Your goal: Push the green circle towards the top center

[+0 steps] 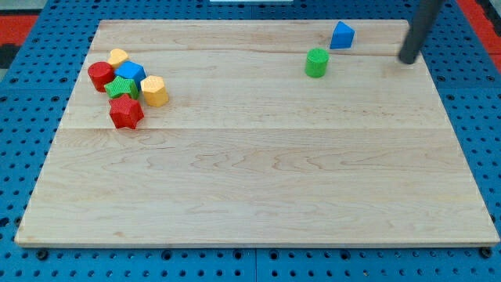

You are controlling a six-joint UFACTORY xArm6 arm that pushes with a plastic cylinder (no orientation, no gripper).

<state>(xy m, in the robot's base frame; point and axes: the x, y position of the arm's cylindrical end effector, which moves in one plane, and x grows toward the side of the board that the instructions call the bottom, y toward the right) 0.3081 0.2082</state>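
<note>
1. The green circle, a short ribbed cylinder, stands in the upper right part of the wooden board, somewhat right of the top centre and a little below the top edge
2. My tip rests on the board near the view's right edge, level with the green circle and well apart from it on its right; bare wood lies between them
3. There is no claw on this arm, only a straight dark rod, so nothing is clasped or let go
4. A blue block, with a pointed, house-like outline, sits just above and right of the green circle, near it but not touching, close to the board's top edge
5. Toward the view's left the path from the green circle along the top of the board carries no block
6. A cluster sits far off at the upper left: a red cylinder, a small yellow block, a blue cube-like block, a green star-like block, a yellow hexagonal block and a red star-like block, packed closely, several touching
7. No containers appear; all blocks lie directly on the board
8. The board is pale planked wood with visible grain; it lies on a blue perforated surface, and the blocks have ribbed sides
</note>
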